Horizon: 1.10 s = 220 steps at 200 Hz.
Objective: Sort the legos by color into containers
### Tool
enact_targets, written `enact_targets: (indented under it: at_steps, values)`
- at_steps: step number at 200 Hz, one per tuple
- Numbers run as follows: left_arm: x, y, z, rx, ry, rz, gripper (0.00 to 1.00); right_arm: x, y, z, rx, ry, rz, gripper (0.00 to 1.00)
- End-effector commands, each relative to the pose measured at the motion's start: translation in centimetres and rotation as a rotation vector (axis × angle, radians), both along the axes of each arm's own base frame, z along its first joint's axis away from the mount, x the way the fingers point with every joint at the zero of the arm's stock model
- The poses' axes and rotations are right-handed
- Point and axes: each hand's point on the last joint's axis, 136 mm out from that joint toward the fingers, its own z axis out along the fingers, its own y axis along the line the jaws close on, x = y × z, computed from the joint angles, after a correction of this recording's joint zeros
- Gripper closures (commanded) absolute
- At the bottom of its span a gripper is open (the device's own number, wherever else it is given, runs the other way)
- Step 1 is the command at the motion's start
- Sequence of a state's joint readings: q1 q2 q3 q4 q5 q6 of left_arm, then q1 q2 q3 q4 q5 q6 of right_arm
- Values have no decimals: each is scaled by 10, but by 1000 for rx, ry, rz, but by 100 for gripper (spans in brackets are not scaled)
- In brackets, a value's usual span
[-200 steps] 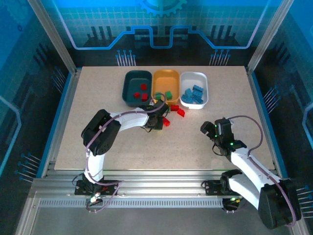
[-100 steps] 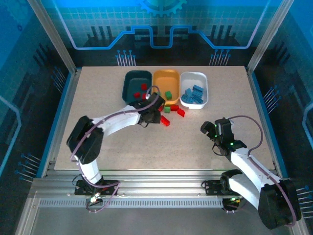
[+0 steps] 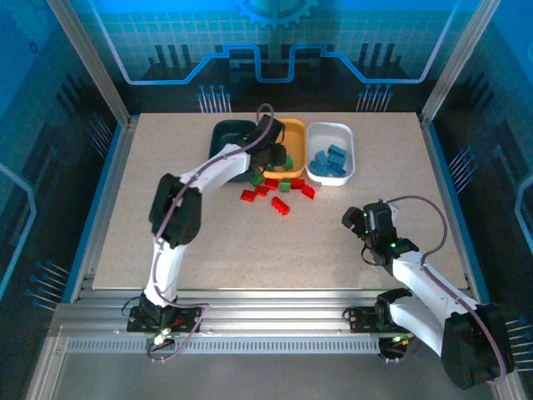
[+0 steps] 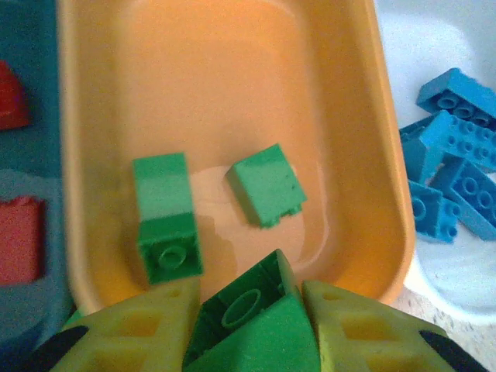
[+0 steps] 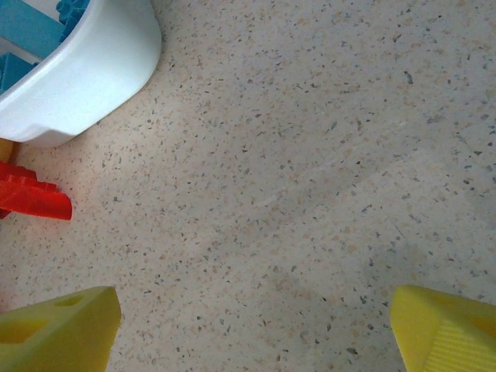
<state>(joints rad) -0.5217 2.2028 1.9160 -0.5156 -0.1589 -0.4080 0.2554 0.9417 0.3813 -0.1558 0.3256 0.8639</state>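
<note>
My left gripper [image 4: 249,301] is shut on a green lego [image 4: 256,329] and hangs over the near end of the orange tray [image 4: 391,194], where two green legos [image 4: 167,217] [image 4: 266,184] lie. From above, the left gripper [image 3: 273,158] is at that tray's front edge [image 3: 293,129]. The dark teal tray [image 3: 225,133] holds red legos [image 4: 19,240]. Blue legos [image 3: 329,158] lie in the white tray [image 3: 346,133]. Loose red legos [image 3: 281,206] and two green ones [image 3: 258,177] lie on the table in front of the trays. My right gripper [image 3: 358,221] [image 5: 252,333] stands open over bare table.
The white tray's corner [image 5: 85,70] and one red lego [image 5: 31,198] lie up and to the left of the right gripper. The table's wide front half is bare speckled board [image 3: 275,250]. Metal frame posts and rails border the table.
The left arm has swung from the loose pile up to the orange tray, carrying the green lego. The right arm has not moved.
</note>
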Motion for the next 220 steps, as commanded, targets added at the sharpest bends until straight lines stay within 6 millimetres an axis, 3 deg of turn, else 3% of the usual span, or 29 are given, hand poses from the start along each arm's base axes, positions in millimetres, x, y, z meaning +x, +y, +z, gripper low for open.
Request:
enact_targets:
  at_steps: [1,11,26,34,39,68,88,101,113,145,158,193,220]
  values:
    - [14,-12,14,4,-27,-43,78,7,2,12,-22,-28,11,9]
    - [19,-12,13,10,-26,-36,69,7,3,11,-21,-27,16,9]
    - [21,-11,11,12,-11,-27,34,8,5,11,-22,-25,23,9]
    - [21,-8,14,15,-10,-15,9,9,5,11,-21,-22,28,9]
    - [19,-7,17,10,-12,-16,1,9,6,11,-23,-22,32,9]
    - [-5,-6,68,-89,-74,-45,1,11,12,13,-16,-29,57,9]
    - [-37,14,104,-133,-133,-23,1,11,18,13,-11,-28,81,8]
    - [-65,33,114,-163,-161,10,1,13,23,12,-14,-28,105,8]
    - [-94,52,106,-196,-163,53,1,16,31,12,-11,-19,146,8]
    - [-175,99,41,-293,-51,168,1,23,64,11,-24,7,296,9]
    - [-205,114,25,-321,-29,198,1,25,78,11,-61,14,355,9]
    - [-267,148,7,-394,-13,263,1,27,113,14,-178,9,488,10]
    - [-294,155,3,-443,-11,250,1,27,133,15,-215,-9,571,11]
